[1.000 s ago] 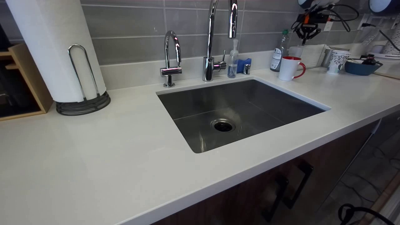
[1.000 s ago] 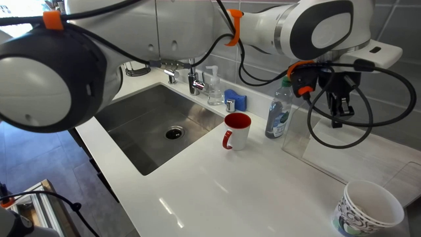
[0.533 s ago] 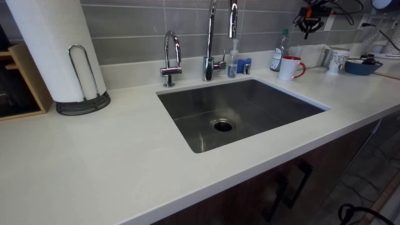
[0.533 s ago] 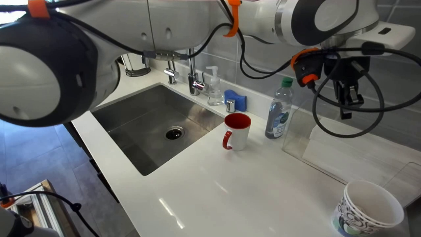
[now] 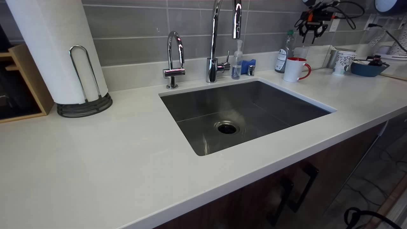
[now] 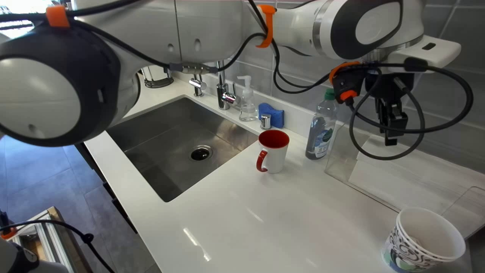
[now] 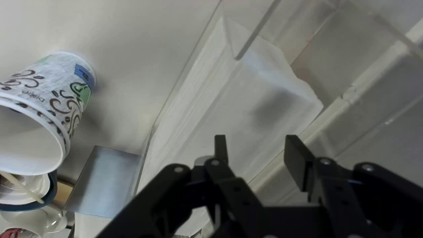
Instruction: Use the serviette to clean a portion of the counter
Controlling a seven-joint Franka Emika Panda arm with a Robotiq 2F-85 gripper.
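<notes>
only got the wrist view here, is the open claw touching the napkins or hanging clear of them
Observer: It looks clear. In an exterior view, a small gap shows between the claw and the napkins below it.
Operator: ok what's close by that i can't see
Observer: A dish soap bottle stands upright beside the sink-side end of the clear holder.
Operator: anything else farther along before i wipe
Observer: Yes, a white mug with a red inside stands on the counter near the edge of the sink.
</notes>
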